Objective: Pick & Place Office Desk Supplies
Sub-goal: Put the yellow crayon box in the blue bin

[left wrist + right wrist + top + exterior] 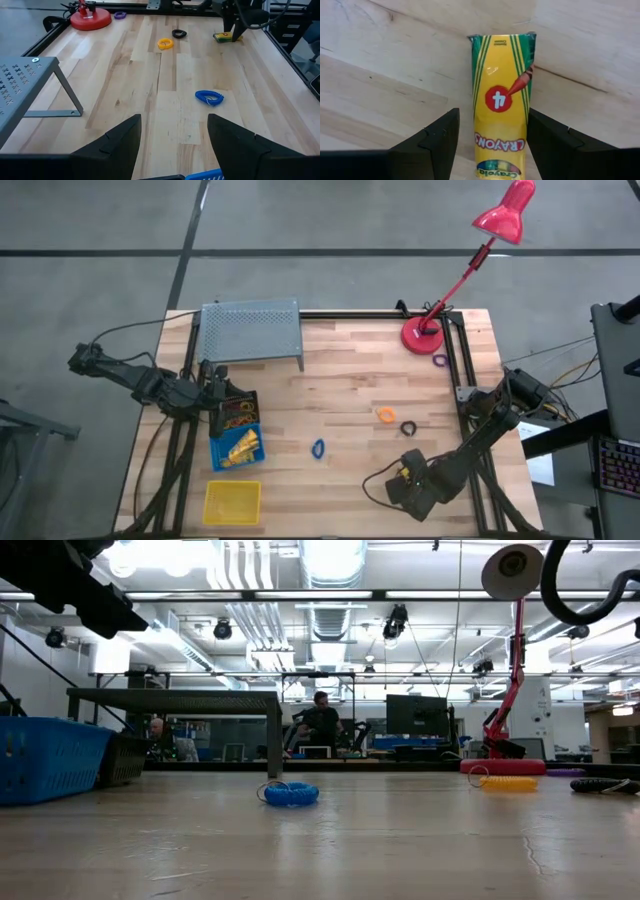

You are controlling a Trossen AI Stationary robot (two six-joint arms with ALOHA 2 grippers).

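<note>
A yellow and green crayon box (pixel 501 100) lies flat on the table near its near right corner (pixel 404 472). My right gripper (pixel 492 112) hangs over it, open, with one finger on each long side of the box. My left gripper (pixel 174 120) is open and empty at the table's left, by the black bin (pixel 238 412) that holds rubber bands. A blue ring (pixel 318 448), an orange ring (pixel 387 415), a black ring (pixel 408 427) and a purple ring (pixel 440 361) lie loose on the wood. My right gripper comes at the crayon box from above, fingers along its long sides. One finger (pixel 547 140) stands right at the box's edge (pixel 526 115); I cannot tell whether it touches. The other finger is apart from it.
A blue bin (pixel 237 448) with yellow items and a yellow bin (pixel 232 502) sit at the near left. A grey perforated shelf (pixel 250 330) stands at the far left, and a pink lamp's base (pixel 425 335) at the far right. Bare wood lies in the middle.
</note>
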